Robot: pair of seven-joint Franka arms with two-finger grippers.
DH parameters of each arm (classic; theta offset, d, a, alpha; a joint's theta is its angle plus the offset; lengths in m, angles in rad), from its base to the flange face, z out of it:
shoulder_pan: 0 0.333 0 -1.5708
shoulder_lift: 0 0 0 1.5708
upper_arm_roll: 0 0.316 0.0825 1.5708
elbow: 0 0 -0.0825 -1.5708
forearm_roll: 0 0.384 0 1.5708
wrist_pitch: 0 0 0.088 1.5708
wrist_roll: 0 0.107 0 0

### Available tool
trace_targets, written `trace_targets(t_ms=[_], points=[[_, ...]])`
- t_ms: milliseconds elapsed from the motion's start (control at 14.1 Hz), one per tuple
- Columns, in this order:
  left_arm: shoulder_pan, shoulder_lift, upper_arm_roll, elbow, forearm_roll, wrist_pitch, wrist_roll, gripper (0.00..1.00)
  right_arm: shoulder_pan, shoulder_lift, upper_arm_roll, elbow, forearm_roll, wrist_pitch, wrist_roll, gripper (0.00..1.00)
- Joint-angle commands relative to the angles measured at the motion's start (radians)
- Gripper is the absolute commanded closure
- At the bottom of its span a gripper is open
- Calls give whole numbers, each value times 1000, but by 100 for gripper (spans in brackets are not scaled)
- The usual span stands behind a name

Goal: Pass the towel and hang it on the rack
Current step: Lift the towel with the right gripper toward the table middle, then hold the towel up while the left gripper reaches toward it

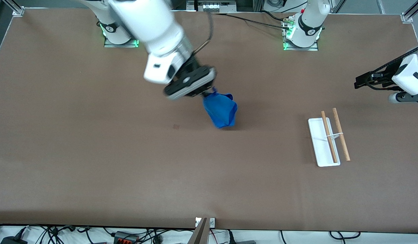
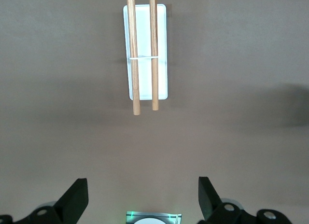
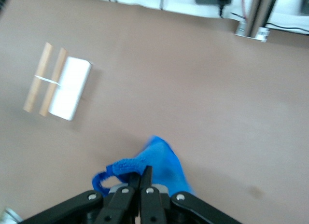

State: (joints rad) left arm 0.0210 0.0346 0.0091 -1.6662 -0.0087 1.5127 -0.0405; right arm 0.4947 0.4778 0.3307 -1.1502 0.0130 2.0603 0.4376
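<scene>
We see the right gripper (image 1: pixel 206 92) lifting the bright blue microfibre towel (image 1: pixel 221 110).
Its fingers clamp the towel's top over mid-counter; the left gripper (image 2: pixel 142 197) waits, fingers apart, above the white wooden-barred rack (image 1: pixel 327 137).

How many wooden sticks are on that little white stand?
2. Both lie side by side along the rack, joined by its thin white frame, toward the left arm's end of the table: one wooden bar over the white base, the other wooden bar just off its edge. None looks hidden.
</scene>
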Motion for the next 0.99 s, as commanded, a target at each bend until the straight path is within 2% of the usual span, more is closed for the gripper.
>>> trace_targets(t_ms=[0,283,567,921], points=[[-1,4,-1,28,-13,-57,-25,0,65,27,-1,41,7,93,159,100],[-6,25,-9,29,-16,-63,49,0,102,59,5,38,10,214,224,100],[11,68,-6,31,-161,23,460,0,151,91,4,38,10,320,300,100],[10,184,-6,8,-426,98,1012,0,163,99,4,38,8,333,313,100]])
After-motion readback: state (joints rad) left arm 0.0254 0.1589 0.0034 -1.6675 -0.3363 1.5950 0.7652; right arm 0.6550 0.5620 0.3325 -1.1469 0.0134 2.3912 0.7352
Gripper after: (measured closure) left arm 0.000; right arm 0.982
